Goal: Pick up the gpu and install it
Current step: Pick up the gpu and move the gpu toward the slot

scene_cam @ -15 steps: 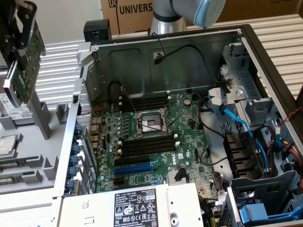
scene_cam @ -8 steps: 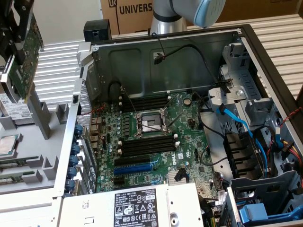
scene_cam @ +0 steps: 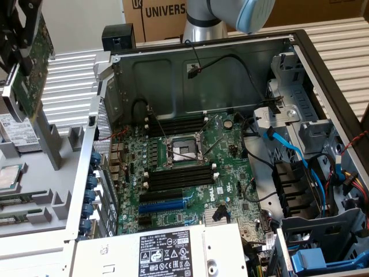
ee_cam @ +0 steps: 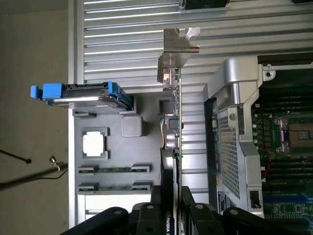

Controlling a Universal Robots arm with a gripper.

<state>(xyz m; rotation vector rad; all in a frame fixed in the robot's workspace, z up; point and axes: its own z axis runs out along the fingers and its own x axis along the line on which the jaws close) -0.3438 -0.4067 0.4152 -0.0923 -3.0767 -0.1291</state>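
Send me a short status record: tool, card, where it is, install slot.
tool: shut on the card's edge
held: green circuit-board gpu, silver metal end bracket pointing away from the tool
location: over the grey plastic parts tray, outside the open metal computer case, at the exterior view's left
installed: not yet; long blue slot on the large green motherboard is bare

Open computer case (scene_cam: 173, 75) — green motherboard (scene_cam: 230, 151) inside, parts tray (scene_cam: 41, 186) beside.

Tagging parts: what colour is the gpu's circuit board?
Green. The gpu board shows best in the exterior view, at that view's upper left.
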